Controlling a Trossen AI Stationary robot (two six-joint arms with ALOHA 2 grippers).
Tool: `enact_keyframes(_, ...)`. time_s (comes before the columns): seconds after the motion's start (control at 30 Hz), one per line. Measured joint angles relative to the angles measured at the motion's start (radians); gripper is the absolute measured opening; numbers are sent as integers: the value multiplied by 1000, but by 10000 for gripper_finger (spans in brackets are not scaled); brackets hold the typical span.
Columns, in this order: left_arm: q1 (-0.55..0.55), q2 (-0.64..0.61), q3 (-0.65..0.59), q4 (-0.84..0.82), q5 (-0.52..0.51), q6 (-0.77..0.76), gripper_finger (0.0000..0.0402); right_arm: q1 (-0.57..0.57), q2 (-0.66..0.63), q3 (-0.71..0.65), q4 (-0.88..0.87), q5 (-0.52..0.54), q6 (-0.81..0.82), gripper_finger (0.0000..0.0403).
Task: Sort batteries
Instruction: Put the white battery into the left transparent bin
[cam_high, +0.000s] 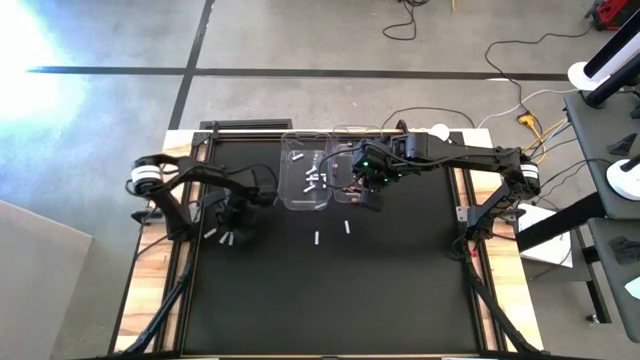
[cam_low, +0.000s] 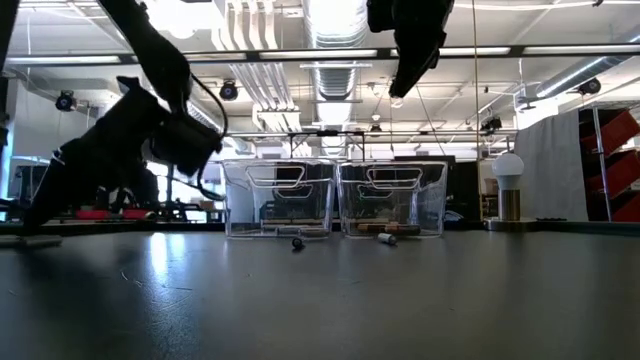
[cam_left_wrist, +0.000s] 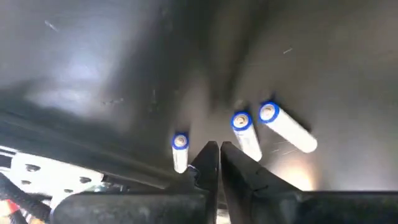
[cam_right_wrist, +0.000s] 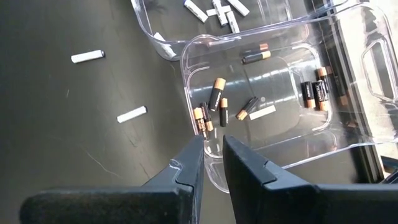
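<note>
Batteries (cam_right_wrist: 216, 93), dark with copper ends, lie in the clear bin (cam_right_wrist: 348, 146) by the table's far edge; white ones (cam_left_wrist: 287, 128) rest near its left edge. Right gripper (cam_right_wrist: 211, 158) hangs empty, slightly parted, above the bin's rim. Left gripper (cam_left_wrist: 219, 149), closed and empty, is beside the white cells.

Overhead looking down, low table-level, two close wrist views

no readable text, labels or numbers on anything here.
</note>
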Motion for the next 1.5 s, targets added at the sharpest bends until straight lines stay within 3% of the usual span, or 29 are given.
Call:
enact_keyframes(0.33,0,-184,-64,-40,2,-72,6,0,0,-24,5,0,-7,52)
enact_keyframes(0.6,-21,-194,-70,-19,73,-75,64,0,0,-106,39,0,-5,52)
enact_keyframes(0.93,-72,-184,-95,-3,92,-71,137,4,-2,-155,48,-1,40,52)
enact_keyframes(1.23,-134,-107,-95,52,99,-44,120,4,-43,-119,59,0,10,52)
enact_keyframes(1.5,-262,-8,-89,104,99,-41,113,24,-180,-86,44,75,30,52)
